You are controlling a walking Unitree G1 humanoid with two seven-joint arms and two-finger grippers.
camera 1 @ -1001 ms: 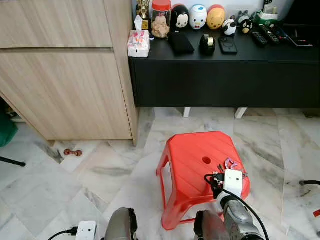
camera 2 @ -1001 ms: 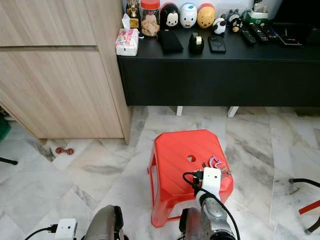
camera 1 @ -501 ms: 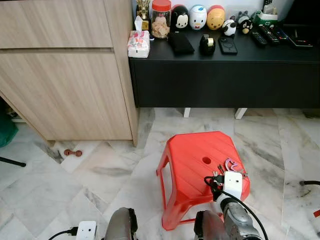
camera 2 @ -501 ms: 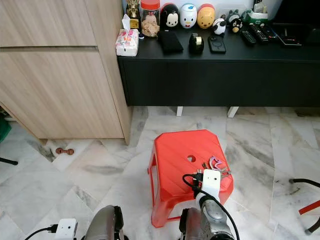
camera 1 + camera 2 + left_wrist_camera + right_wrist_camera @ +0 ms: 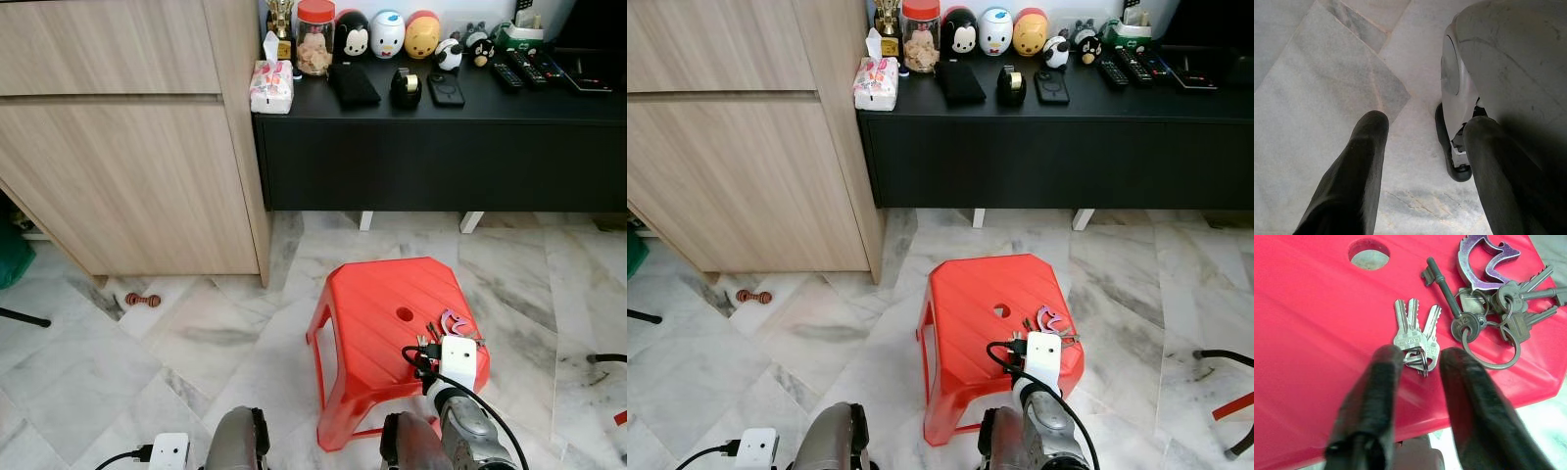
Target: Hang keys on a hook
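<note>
Keys point(image 5: 1484, 308): silver bunch, purple charm

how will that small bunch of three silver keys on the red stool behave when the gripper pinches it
The small key bunch lies flat on the smooth red stool, so it may skid rather than lift. Its keys share one small ring, so they will likely dangle and swing once raised. The right gripper, open, straddles the ring end; thin metal there gives little to pinch.

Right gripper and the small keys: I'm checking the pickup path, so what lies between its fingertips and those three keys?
Nothing but bare red stool. In the right wrist view the right gripper is open, its fingers either side of the small keys.
</note>
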